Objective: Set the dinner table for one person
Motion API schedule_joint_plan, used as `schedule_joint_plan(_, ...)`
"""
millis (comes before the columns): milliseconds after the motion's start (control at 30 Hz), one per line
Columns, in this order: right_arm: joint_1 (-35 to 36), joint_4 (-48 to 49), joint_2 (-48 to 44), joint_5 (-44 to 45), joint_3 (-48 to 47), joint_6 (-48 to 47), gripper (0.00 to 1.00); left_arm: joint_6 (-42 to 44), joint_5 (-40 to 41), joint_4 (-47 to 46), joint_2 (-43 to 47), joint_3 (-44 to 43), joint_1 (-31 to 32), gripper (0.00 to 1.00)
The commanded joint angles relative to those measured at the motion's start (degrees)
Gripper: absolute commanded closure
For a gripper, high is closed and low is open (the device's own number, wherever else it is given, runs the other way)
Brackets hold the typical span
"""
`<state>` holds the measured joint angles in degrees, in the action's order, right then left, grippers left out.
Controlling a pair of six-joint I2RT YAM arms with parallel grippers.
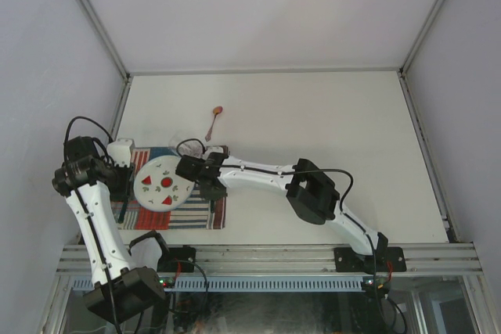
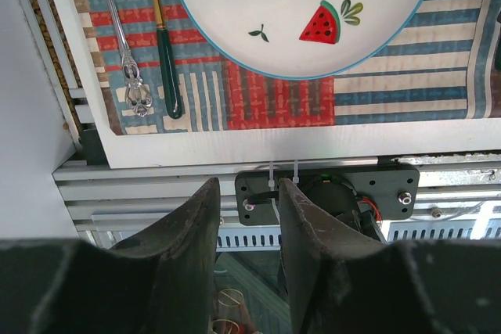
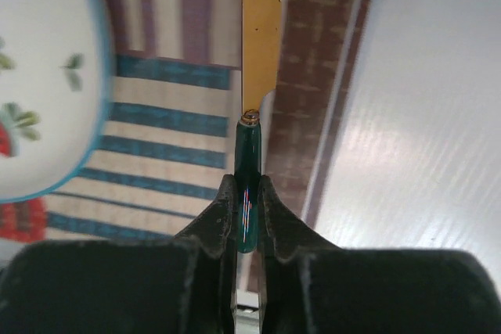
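The off-white dinner table (image 1: 313,115) carries a striped placemat (image 1: 196,213) at its near left. A white plate (image 1: 164,181) with watermelon prints lies on the placemat. My right gripper (image 1: 213,187) is just right of the plate. In the right wrist view it (image 3: 246,181) is shut on the green handle of a gold knife (image 3: 261,37), held low over the mat's right strip (image 3: 180,123). My left gripper (image 2: 249,193) is open and empty over the table's near edge, at the mat's left side (image 1: 119,185).
A silver utensil (image 2: 125,44) and a green-handled gold utensil (image 2: 164,52) lie on the mat left of the plate (image 2: 313,5). A spoon with a reddish bowl (image 1: 213,123) lies on the table beyond the mat. Aluminium rails (image 1: 423,123) edge the table.
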<state>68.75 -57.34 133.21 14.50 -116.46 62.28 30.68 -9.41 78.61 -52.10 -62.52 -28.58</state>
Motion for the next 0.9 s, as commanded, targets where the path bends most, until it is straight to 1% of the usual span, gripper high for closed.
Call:
schedule_joint_plan(0,-0.04,1.83,-4.29,0.7,5.24,3.12,1.0,1.32,-0.65,0.12,0.25,-1.14,-0.49,0.59)
schedule_joint_plan(100,0.06,3.27,-5.14,0.4,7.47,3.11,1.0,1.27,-0.29,0.11,0.1,-1.26,-0.45,0.59)
schedule_joint_plan(233,0.4,3.82,-4.31,-0.68,7.69,2.98,1.0,1.06,-0.52,0.43,0.08,-1.1,-0.51,0.59)
schedule_joint_plan(333,0.74,6.7,-3.78,-1.77,7.71,2.49,1.0,1.05,-0.26,0.88,0.16,-1.37,-0.52,0.59)
schedule_joint_plan(567,0.98,11.56,-0.67,-5.22,3.59,1.08,1.0,0.9,0.02,0.57,0.79,-0.27,-0.53,0.59)
schedule_joint_plan(700,1.03,12.47,2.18,-6.96,0.67,0.54,1.0,0.92,0.23,0.58,1.33,0.2,-0.49,0.59)
schedule_joint_plan(867,0.91,13.31,3.44,-8.33,-0.43,0.5,1.0,1.54,1.03,0.45,1.73,0.38,-0.43,0.59)
